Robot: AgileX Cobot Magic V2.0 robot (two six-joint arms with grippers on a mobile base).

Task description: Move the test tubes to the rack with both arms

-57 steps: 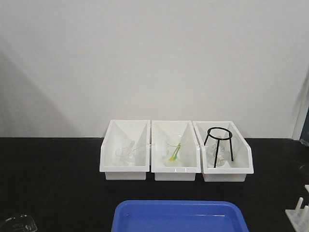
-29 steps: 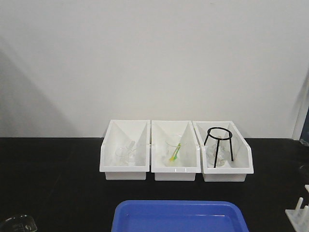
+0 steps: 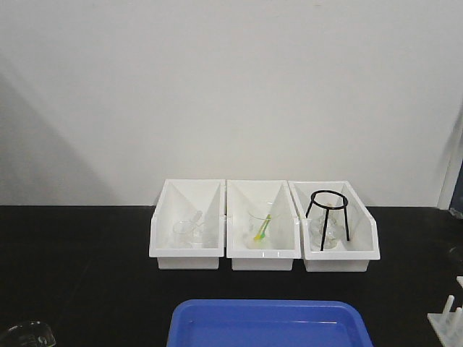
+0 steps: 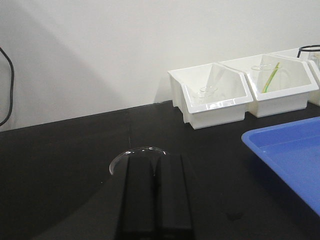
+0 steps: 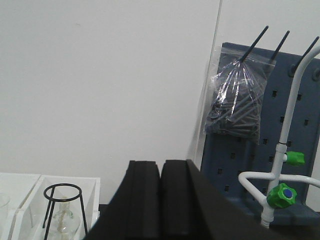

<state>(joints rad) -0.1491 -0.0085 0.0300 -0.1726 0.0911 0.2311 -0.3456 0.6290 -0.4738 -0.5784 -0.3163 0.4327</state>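
Note:
The white rack shows only partly at the bottom right corner of the front view, with thin upright pegs. No test tubes show in any view. My left gripper is shut with nothing between its black fingers, low over the black table, its tips just in front of a clear glass dish. My right gripper is shut and empty too, raised and facing the white wall. Neither arm shows in the front view.
Three white open-front bins stand in a row at the back, holding glassware and a black tripod stand. A blue tray lies at the front middle. A blue pegboard with a bag and a white pipe is at the right.

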